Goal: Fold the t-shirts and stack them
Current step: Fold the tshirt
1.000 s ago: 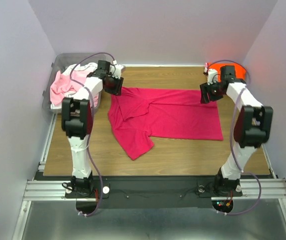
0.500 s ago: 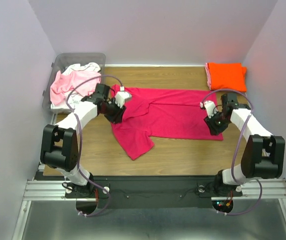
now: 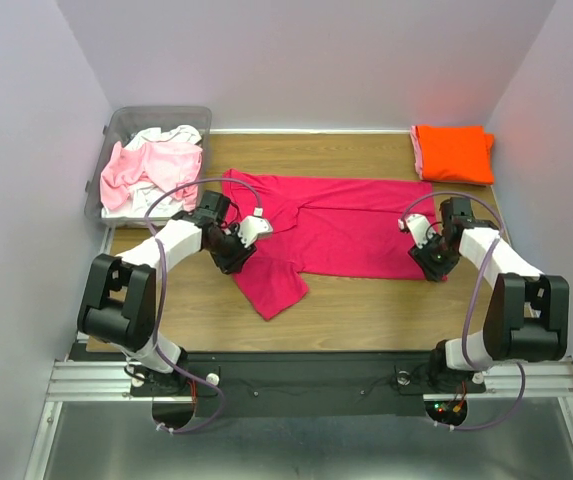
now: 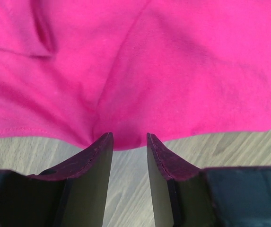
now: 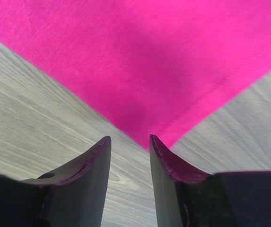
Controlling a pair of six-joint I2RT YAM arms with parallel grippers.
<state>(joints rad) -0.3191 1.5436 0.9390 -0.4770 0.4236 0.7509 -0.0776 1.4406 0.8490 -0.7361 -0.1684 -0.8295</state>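
From above you see what neither wrist view catches: the clear bin (image 3: 116, 125) at the far-left corner of the tabletop (image 3: 366, 300), holding a crumpled pale pink t-shirt (image 3: 131, 170) and a white t-shirt (image 3: 171, 135). Just right of it, your left end effector (image 4: 129, 142) sits low at the left edge of the magenta t-shirt (image 3: 356, 225), which lies spread across the middle of the tabletop with one sleeve reaching toward the near edge. Only the left wrist view shows the fingers a narrow way apart, the hem bulging between their tips with creases running into it. The right end effector (image 5: 130, 144) is at the shirt's near-right corner; its wrist view shows the stitched corner lying flat between narrowly parted fingers, wood visible in the gap. The folded orange t-shirt (image 3: 453, 152) rests at the far-right corner.
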